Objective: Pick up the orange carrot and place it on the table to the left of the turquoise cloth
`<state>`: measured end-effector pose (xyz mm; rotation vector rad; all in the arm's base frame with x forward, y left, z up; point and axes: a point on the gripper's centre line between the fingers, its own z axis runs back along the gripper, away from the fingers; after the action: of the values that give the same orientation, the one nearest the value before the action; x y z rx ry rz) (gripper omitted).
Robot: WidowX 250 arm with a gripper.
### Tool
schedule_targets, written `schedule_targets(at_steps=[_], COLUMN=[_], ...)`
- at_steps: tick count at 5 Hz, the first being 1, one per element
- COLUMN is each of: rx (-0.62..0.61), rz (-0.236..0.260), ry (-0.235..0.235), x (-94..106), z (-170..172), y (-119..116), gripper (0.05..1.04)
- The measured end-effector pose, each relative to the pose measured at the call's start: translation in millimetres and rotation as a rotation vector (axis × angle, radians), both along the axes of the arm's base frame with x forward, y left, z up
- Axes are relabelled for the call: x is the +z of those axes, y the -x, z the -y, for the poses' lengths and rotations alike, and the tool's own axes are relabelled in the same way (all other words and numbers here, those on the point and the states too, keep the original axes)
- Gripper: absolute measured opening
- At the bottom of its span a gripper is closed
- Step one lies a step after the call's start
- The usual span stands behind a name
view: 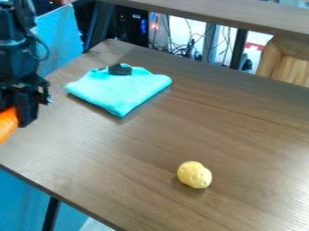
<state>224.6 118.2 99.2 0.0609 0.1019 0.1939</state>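
The orange thing (7,125) could slip out of the black gripper (13,116) if the grip is loose or off to one side. It looks smooth, and it could roll if it drops. It is at the left edge of the frame, quite near the front edge of the table (138,140), so it might even fall to the floor.

The gripper seems to be closed on the orange thing, with the thing's thickness keeping it from closing all the way. I can't tell just how wide that is.

The blue-green cloth (124,92) lies folded in the upper left, just to the right of the gripper. A low swing that way could snag it and drag it along. The small black thing (120,69) at its far corner could get bumped too.

The yellow lumpy toy (194,175) sits low, right of the middle, well apart from the cloth. It is round, so a knock could make it roll. Nothing stands between it and the gripper.
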Motion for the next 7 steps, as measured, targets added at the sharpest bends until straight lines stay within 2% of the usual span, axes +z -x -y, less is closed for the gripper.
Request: schedule_targets(at_steps=[1, 2, 3, 4, 5, 7], rx=[0.042, 0.054, 0.05, 0.073, 0.1, 0.09], rz=[0.043, 0.085, 0.099, 0.057, -0.022, -0.068], ry=[-0.021, -0.016, -0.008, 0.01, 0.006, -0.002], x=[-3.7, -10.4, -25.9, -41.6, -56.8, -71.4], z=[-13, -33, -44, -56, -67, -59], y=[-14, -34, -51, -70, -83, -108], gripper=[0.462, 0.462, 0.462, 0.462, 0.462, 0.462])
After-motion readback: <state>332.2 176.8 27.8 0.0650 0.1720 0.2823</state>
